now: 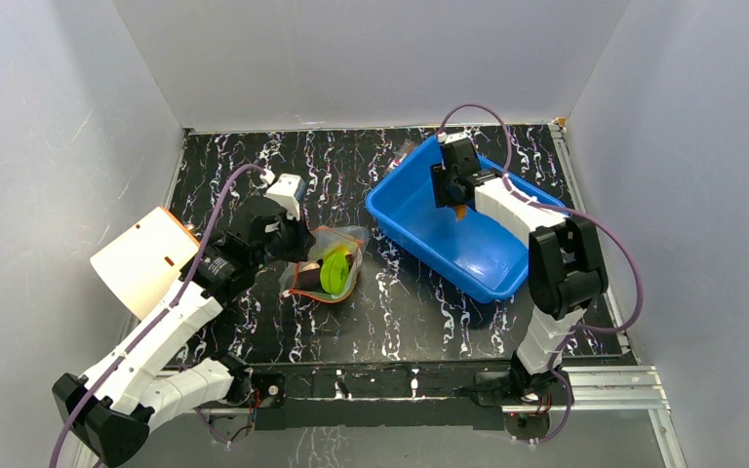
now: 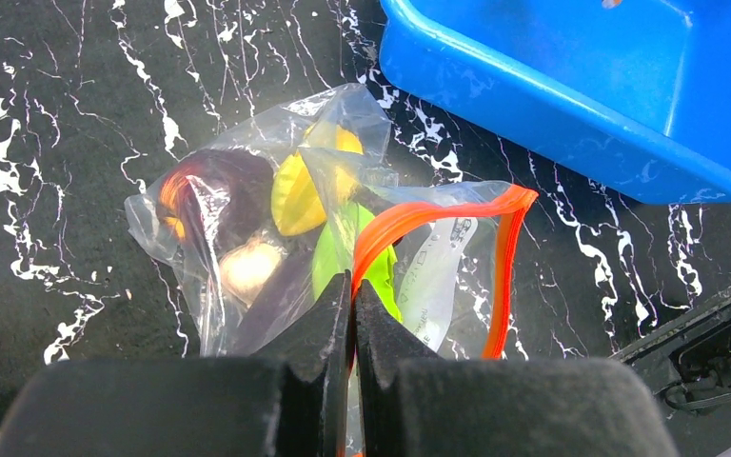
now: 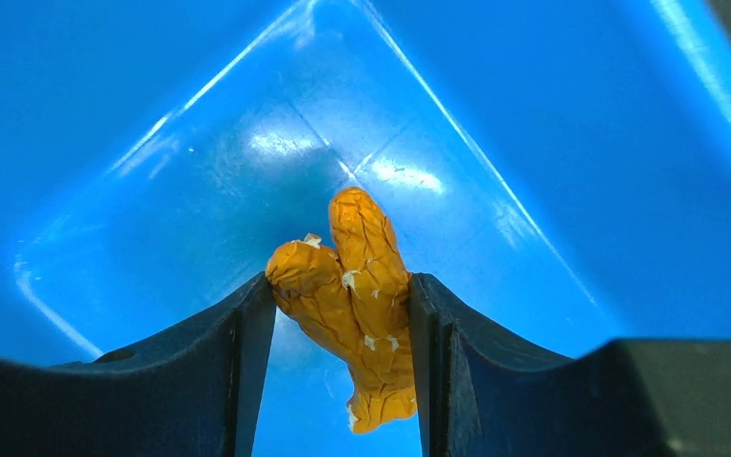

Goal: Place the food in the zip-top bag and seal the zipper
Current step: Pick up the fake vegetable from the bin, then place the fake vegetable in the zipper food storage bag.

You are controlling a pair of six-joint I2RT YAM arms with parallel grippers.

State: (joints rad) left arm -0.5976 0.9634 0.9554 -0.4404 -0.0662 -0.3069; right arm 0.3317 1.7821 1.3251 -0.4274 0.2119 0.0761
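Note:
The clear zip-top bag (image 1: 327, 265) is held up over the black marbled table left of centre, mouth open. In the left wrist view the bag (image 2: 238, 162) holds a yellow piece (image 2: 295, 195), a dark purple eggplant (image 2: 233, 190), a beige piece (image 2: 247, 268) and a green piece (image 2: 338, 249). My left gripper (image 1: 299, 246) (image 2: 353, 284) is shut on the red-orange zipper (image 2: 424, 211) at the bag's mouth. My right gripper (image 1: 458, 203) (image 3: 341, 284) is inside the blue tub (image 1: 468, 255) and shut on a wrinkled orange food piece (image 3: 352, 286), one finger touching each side.
The blue tub (image 2: 581, 86) stands at the right centre, its near corner close to the bag. A white and orange box-like object (image 1: 143, 258) leans at the left wall. White walls close in the table on three sides.

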